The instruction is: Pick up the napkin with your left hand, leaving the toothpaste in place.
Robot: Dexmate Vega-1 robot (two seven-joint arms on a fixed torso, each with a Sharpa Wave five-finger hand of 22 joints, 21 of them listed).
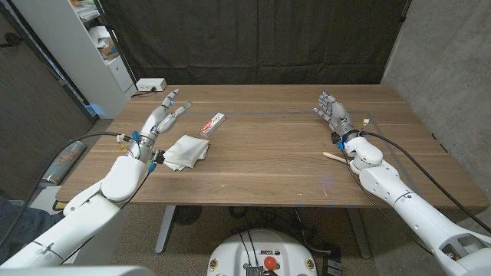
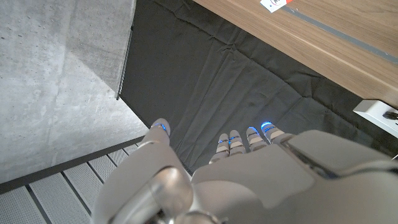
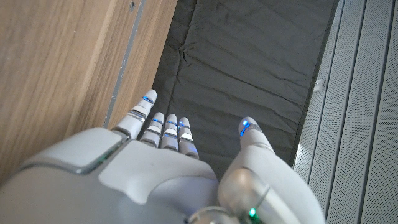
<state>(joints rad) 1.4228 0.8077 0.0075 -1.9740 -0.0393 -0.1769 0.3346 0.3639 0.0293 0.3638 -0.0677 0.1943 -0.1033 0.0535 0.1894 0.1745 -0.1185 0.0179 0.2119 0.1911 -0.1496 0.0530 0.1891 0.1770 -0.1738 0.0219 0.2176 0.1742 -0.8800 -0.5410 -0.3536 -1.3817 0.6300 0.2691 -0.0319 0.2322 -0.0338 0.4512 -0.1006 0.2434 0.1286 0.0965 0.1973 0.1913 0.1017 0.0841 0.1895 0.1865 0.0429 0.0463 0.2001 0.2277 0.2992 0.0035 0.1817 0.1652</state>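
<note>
Two robot hands hover over the table [image 1: 284,165], both spread and holding nothing. The napkin [image 1: 186,152] lies left of centre in the head view, just right of the left robot hand [image 1: 159,123] (far from the right robot hand [image 1: 333,113]); the toothpaste [image 1: 212,123] lies just above it, angled toward upper right.

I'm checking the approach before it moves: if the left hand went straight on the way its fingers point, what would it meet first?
Probably nothing on the table: the left hand points past the napkin and toothpaste.
</note>
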